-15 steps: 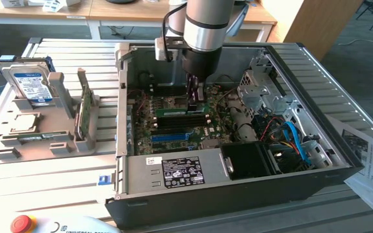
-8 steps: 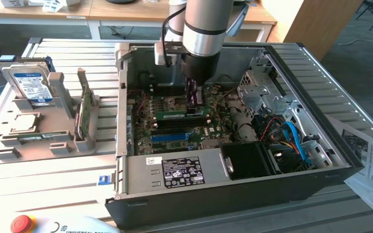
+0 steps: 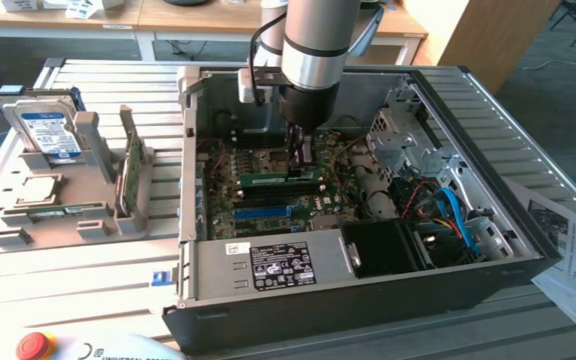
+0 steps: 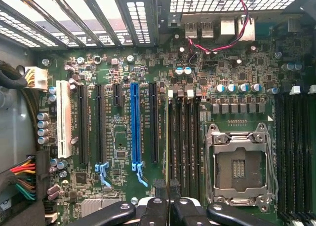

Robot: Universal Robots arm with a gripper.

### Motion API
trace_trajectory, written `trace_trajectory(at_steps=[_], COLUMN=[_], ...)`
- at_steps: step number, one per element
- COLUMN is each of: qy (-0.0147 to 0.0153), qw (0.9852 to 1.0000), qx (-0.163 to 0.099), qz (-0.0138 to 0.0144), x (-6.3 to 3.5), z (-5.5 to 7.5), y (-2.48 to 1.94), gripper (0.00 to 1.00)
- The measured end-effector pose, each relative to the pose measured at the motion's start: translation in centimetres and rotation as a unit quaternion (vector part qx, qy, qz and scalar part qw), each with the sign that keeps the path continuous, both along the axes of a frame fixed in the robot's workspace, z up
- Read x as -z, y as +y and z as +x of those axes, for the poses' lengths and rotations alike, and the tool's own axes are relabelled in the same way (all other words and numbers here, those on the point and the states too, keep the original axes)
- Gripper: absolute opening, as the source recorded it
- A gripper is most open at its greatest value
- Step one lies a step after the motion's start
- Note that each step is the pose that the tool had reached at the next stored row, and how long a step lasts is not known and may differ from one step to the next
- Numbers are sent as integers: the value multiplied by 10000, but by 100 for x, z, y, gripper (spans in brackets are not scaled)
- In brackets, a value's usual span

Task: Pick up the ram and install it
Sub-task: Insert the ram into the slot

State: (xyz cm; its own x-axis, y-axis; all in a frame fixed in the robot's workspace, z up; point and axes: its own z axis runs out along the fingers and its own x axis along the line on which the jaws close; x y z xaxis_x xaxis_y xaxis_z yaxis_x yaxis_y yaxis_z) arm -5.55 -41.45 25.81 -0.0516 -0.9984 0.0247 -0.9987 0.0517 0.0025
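End effector seemingly clenched on the ram, edge-on among motherboard slots.

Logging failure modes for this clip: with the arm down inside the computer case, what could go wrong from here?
1. The gripper holds the ram right over the black memory slots; if it is slightly off the slot, pressing down could bend it or scrape the board.
2. The open processor socket lies beside those slots; a slipped stick might strike it.
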Motion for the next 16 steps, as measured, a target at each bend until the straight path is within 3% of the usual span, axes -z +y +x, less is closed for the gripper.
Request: trace_trajectory(at_steps=[16], qy=[0], qw=[10000], qx=[0], qz=[0], x=[17], z=[79], y=[0], gripper=[12])
